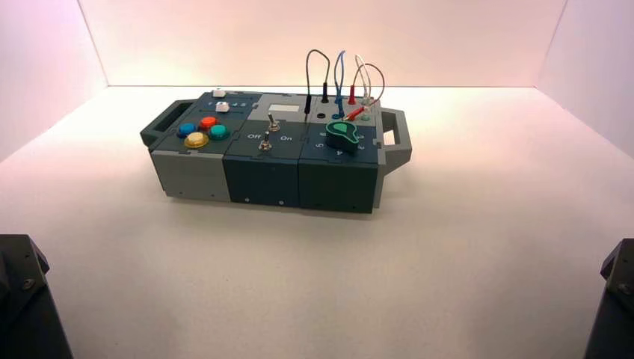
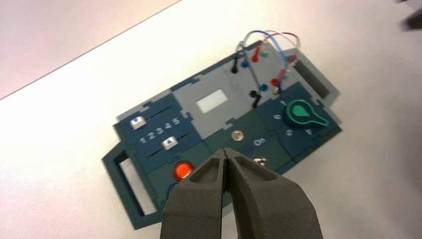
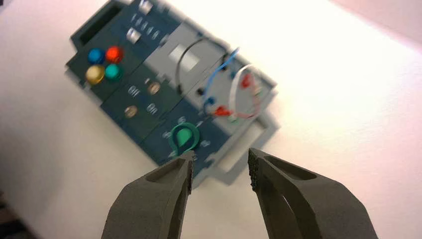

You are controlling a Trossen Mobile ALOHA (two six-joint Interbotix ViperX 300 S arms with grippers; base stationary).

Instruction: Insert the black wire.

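Approaching loose plug of black wire, beside black socket: keep your right gripper, spread above box, aligned with plug; left gripper moving, pressed together.

before me the black wire is a thin dark cord arching above the grey panel at the box's far right part, a slim black plug on each end. one plug stands upright in the far black socket; i see the other hanging down near the nearer black socket, beside its hole.
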